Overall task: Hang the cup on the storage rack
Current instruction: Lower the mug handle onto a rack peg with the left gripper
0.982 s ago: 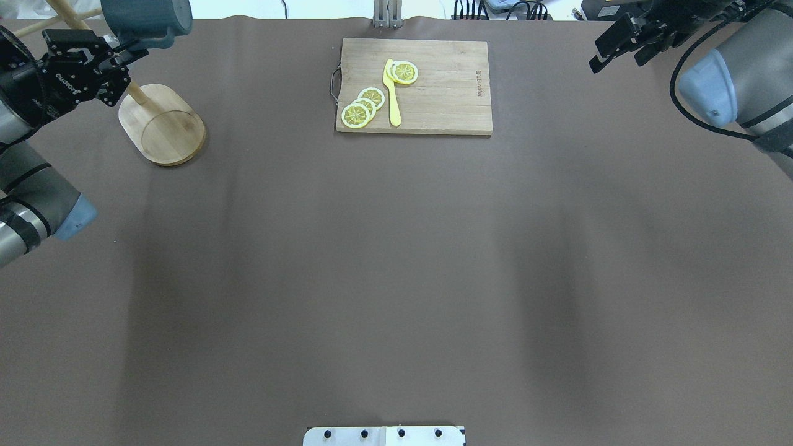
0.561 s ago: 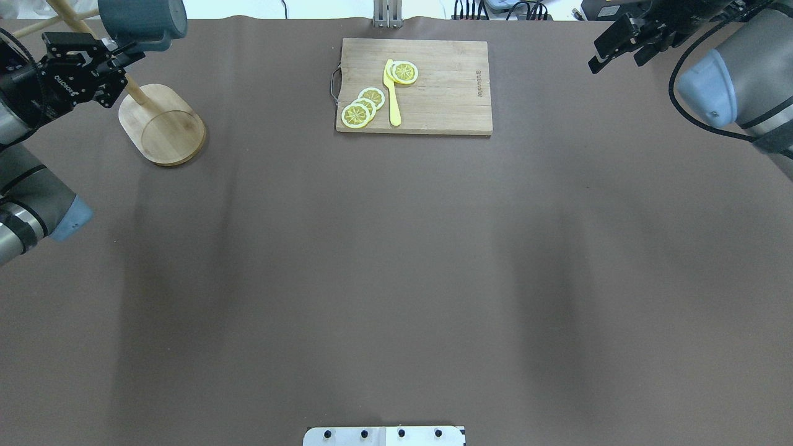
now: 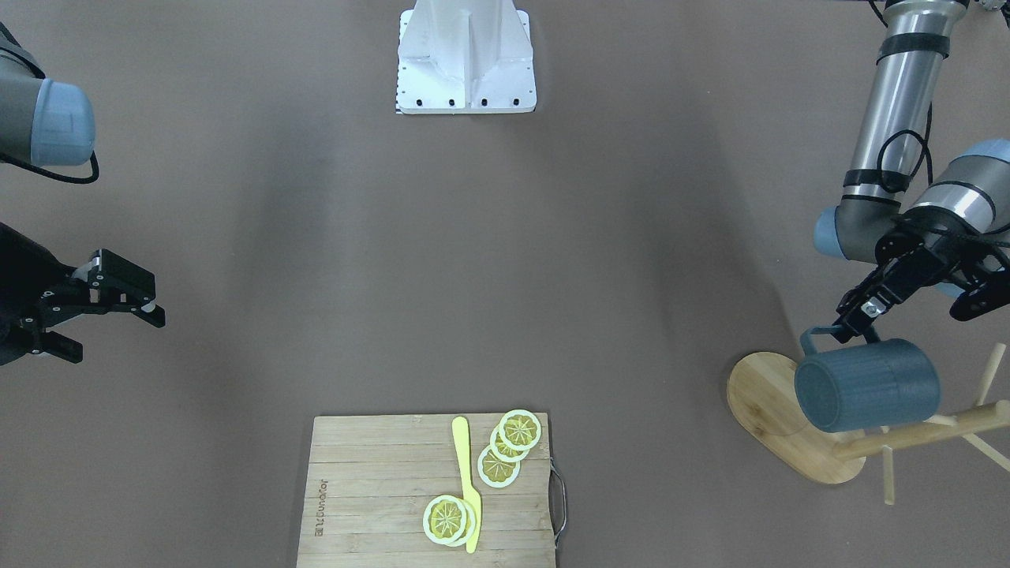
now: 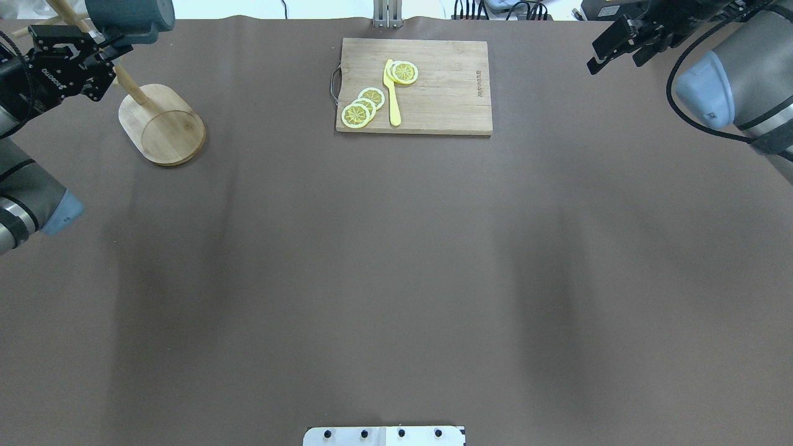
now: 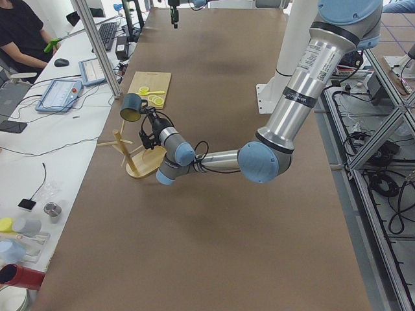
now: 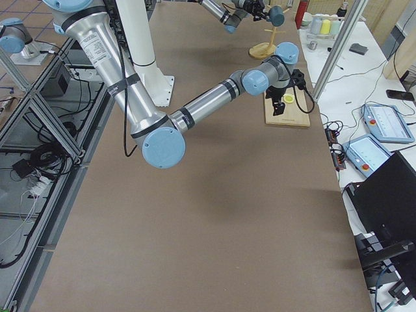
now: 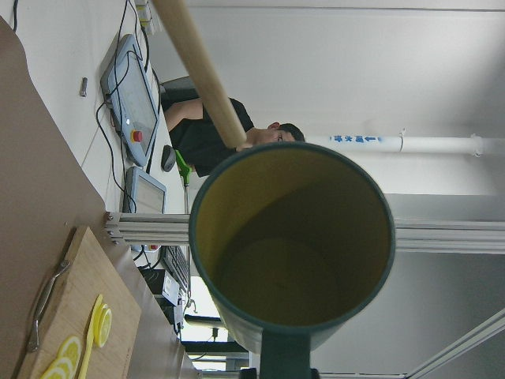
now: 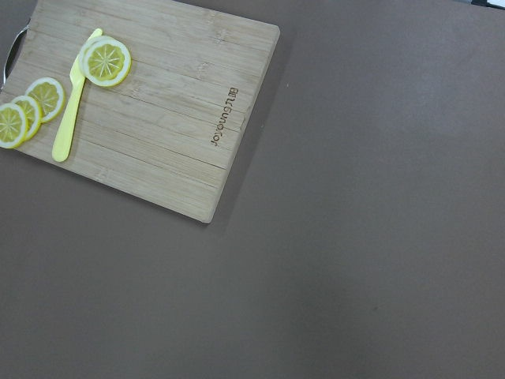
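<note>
the cup (image 3: 868, 385) is off the worktop (image 4: 396, 279) and in the air, carried by the left gripper (image 3: 854, 325), which is clenched on its loop handle. it lies on its side above the storage rack (image 3: 761, 402), which stands near the worktop's far left corner, and it overlaps the oval base and the central post when seen from across the worktop. the left wrist view looks straight into the cup's yellowish open mouth, with the handle at the bottom of the frame and one bamboo rod of the rack running behind the rim. no view shows a peg passing through the handle, and the handle loop is taken up by the gripper's grasp, so the hanging itself appears not yet done. as a judgement, the pick-up and the carry to the rack are finished, and what is left is the fine part: lining the handle's opening up with a free peg, sliding it on, letting go, and drawing the arm clear without knocking the light rack. which peg is nearest the handle cannot be told from these pictures. the right gripper (image 3: 110, 331) hangs over the far right corner with its jaws apart and nothing in them, well apart from the cup. a cutting board (image 4: 433, 93) with lemon slices (image 4: 362, 106) and a yellow knife (image 4: 392, 93) sits at the middle of the far edge, taking no part in the job.
</note>
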`<state>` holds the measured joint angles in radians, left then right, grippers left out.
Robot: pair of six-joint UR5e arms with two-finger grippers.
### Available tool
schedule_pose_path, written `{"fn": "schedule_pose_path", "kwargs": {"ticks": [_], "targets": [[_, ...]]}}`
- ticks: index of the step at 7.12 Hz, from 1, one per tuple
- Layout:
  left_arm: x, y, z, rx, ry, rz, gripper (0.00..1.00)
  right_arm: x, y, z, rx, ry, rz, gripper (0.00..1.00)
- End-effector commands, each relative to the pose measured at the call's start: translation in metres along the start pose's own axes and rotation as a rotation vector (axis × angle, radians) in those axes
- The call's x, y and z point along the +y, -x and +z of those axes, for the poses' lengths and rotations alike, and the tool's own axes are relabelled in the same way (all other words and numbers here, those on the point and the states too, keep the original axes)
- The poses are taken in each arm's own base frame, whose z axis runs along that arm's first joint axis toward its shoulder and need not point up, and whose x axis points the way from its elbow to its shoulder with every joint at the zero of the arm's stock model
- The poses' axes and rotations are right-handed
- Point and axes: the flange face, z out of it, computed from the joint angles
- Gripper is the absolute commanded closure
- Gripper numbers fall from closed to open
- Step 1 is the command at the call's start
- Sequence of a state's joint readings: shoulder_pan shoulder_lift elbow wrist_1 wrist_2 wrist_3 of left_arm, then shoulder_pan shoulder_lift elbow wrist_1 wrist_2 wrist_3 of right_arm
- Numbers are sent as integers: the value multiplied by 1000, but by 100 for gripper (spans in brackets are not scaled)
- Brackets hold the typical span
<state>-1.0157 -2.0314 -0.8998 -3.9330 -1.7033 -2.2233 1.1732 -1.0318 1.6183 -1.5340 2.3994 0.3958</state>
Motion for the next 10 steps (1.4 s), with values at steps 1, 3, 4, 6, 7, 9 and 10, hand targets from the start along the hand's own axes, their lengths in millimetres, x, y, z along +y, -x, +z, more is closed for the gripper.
{"fn": "schedule_pose_path", "kwargs": {"ticks": [1,3,4,6,7,9,10], "targets": [[-7,3,21,-8,-8,1,100,0,0,1,0,1,0,0],[-9,5,24,-14,-11,-1,100,0,1,2,1,2,-1,0],[-17,6,15,-43,-5,6,100,0,0,2,4,1,-3,0],[-34,-3,2,-73,2,23,100,0,2,3,13,-2,-6,0],[-35,-2,-2,-76,-4,19,100,0,4,3,12,-3,-9,0],[-39,8,-16,-98,-19,4,100,0,6,2,13,-6,-13,0],[-39,8,-17,-99,-22,-16,100,0,7,4,15,-5,-13,0]]}}
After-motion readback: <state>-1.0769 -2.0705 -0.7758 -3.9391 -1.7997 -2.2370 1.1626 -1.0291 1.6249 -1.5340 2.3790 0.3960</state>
